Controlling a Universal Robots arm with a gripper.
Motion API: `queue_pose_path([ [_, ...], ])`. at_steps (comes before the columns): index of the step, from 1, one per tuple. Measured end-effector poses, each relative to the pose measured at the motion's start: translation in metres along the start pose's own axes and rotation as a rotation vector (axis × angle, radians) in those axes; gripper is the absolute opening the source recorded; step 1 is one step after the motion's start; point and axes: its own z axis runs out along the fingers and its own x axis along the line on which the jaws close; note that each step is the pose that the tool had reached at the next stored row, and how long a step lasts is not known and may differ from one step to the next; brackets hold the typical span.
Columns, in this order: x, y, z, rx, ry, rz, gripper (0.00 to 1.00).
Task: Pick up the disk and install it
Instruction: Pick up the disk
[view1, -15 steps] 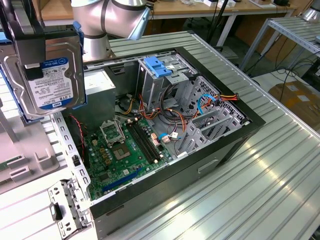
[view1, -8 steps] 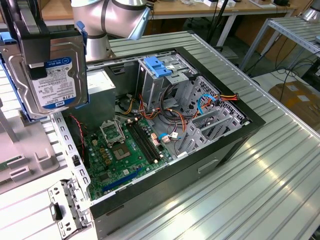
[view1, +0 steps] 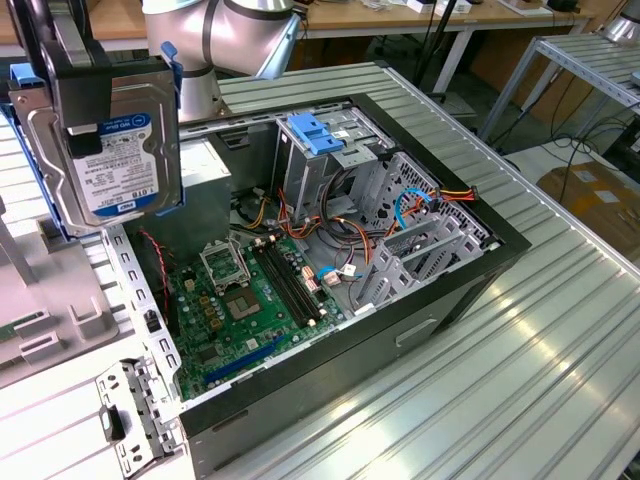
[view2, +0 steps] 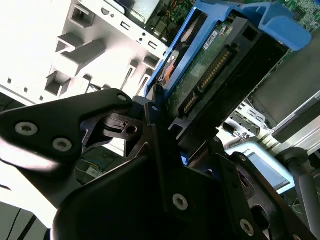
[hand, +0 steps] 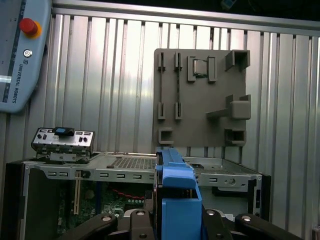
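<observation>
**Mia:** Where is the disk (view1: 115, 160)?

**Ben:** Up in the air, at ten o'clock in the exterior view. It stands on its edge, nearly upright, with its label side facing that camera. It touches nothing but the hand (view1: 90, 95).

**Mia:** Is the hand holding it?

**Ben:** Yes. The black fingers (view2: 155, 150) are squeezed onto the disk, one on each flat side. In the first wrist view the blue frame pokes out between them.

**Mia:** What is close by?

**Ben:** The open case (view1: 430, 310) lies on the surface (view1: 520, 390), down at four o'clock from the disk. Inside it, a metal cage with a pale blue clip (view1: 318, 133) sits at three o'clock from the disk. Orange and black wires (view1: 345, 205) hang just under the cage. The green board (view1: 240, 300) lies at five o'clock.

**Mia:** How should it carry the disk?

**Ben:** I think slow and level is best. The grip looks to be near one end, so the disk could swing or slip if it is jerked. It should stay high, well clear of the case wall and the wires.

**Mia:** And the arm (view1: 240, 30)?

**Ben:** Its silver joint is at twelve o'clock, at the far end of the case. The hand points down, with the disk hanging under it.
</observation>
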Motion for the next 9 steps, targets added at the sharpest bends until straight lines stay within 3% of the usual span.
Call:
queue_pose_path([
  [9,0.0006,-0.0059,-0.0002,0.0001,-0.0001,0.0,0.37],
])
